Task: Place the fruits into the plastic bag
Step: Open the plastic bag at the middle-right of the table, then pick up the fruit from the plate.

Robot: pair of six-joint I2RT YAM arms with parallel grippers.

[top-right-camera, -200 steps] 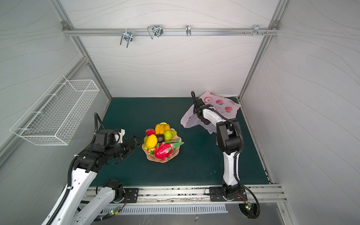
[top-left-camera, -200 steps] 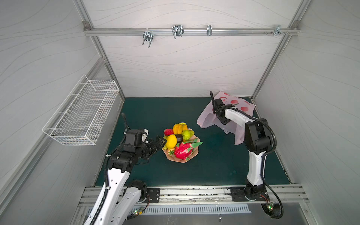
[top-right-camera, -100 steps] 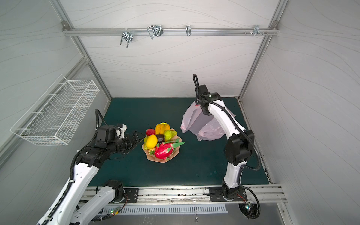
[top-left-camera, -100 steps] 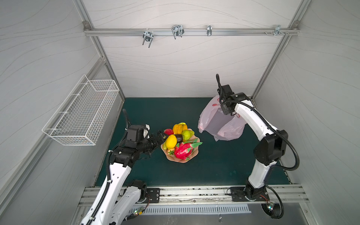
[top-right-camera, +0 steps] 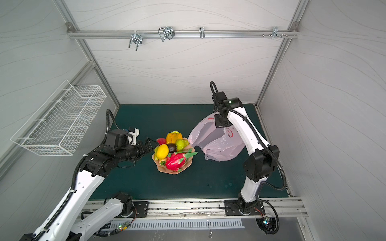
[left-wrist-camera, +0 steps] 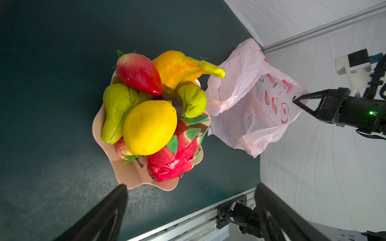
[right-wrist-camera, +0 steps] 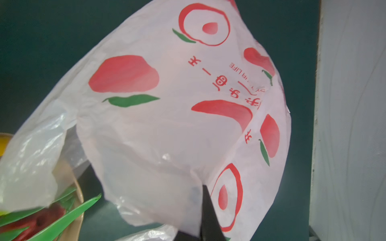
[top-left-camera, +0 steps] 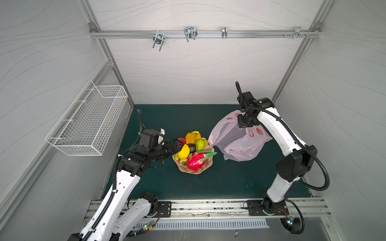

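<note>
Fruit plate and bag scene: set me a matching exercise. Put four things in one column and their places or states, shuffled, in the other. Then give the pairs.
Things:
1. glossy yellow toy lemon
2. thin translucent pale-pink plastic bag
3. white wire basket
4. black left gripper

Places or states:
a. open, pointing at the plate
b. hung on the grey side wall
c. topmost on the peach scalloped plate
d. pinched by the shut right gripper

Pairs: 1-c, 2-d, 3-b, 4-a.
</note>
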